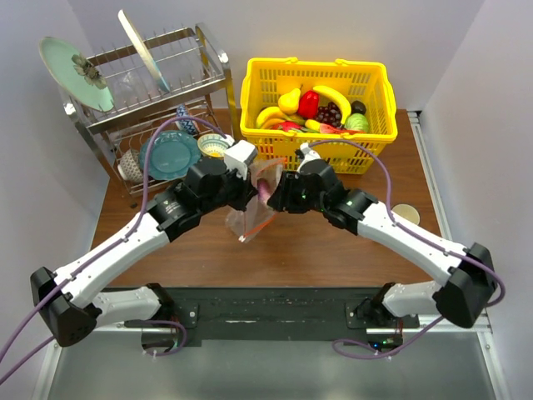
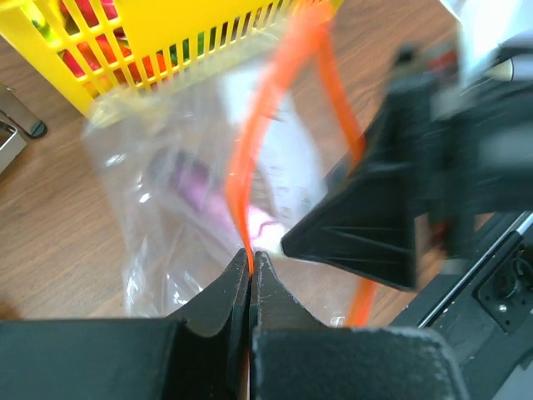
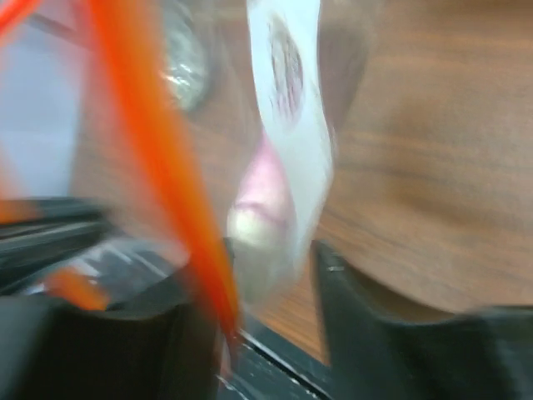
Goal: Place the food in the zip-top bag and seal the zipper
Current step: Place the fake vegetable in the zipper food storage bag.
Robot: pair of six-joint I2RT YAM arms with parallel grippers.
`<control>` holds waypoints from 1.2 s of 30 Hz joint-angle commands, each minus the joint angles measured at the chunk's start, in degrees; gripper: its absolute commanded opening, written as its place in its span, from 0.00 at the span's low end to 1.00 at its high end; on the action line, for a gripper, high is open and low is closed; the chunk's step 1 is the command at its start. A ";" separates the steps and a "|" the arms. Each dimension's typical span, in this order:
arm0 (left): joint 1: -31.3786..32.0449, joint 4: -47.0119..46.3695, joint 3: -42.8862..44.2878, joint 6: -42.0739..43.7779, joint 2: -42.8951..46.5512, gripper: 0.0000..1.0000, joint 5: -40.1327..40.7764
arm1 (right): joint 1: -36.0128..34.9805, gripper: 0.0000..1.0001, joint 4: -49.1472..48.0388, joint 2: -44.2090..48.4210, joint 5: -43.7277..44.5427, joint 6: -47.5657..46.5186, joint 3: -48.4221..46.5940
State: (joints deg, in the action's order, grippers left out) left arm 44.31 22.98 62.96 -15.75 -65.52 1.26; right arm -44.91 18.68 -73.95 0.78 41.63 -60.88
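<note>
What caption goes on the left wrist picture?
The left gripper pinches the bag's orange zipper; purple food inside, yellow basket behind.

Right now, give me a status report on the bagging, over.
Left pincer shut on the zipper. Right pincer beside it, grip unclear. Zip-top bag between both arms, mouth open, purple piece inside. Yellow basket close behind.

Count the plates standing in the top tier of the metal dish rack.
2: a pale green round plate at the left end, and a white plate leaning near the middle. None looks hidden.
</note>
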 commanded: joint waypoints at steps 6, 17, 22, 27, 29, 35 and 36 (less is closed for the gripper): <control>-0.28 20.66 12.69 -5.25 -4.78 0.00 21.98 | -0.53 0.00 9.34 2.67 6.59 -6.11 -7.30; -0.28 30.80 22.12 -4.03 -7.35 0.00 33.45 | -0.62 0.53 17.01 1.53 6.08 -13.06 -16.99; -0.37 34.49 24.40 -3.32 -8.31 0.00 43.20 | -0.54 0.59 19.81 0.13 9.23 -16.75 -24.78; -0.37 29.59 20.56 -0.96 -6.73 0.00 38.41 | 1.48 0.58 25.44 -4.61 16.54 -19.65 -34.02; -0.37 24.76 17.74 -0.51 -5.33 0.00 35.15 | 5.43 0.58 25.97 -7.34 12.96 -20.09 -37.90; -0.28 17.02 10.17 -0.34 -5.76 0.00 27.76 | 15.89 0.61 25.70 -15.67 9.76 -23.42 -47.30; -0.37 16.40 8.95 -0.34 -5.94 0.00 25.48 | 17.99 0.63 25.53 -16.74 9.77 -23.87 -48.44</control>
State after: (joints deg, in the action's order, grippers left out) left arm 44.21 46.83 74.91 -17.34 -71.40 33.41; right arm -31.05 43.33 -86.32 10.81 21.78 -103.37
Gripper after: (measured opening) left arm 0.019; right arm 0.602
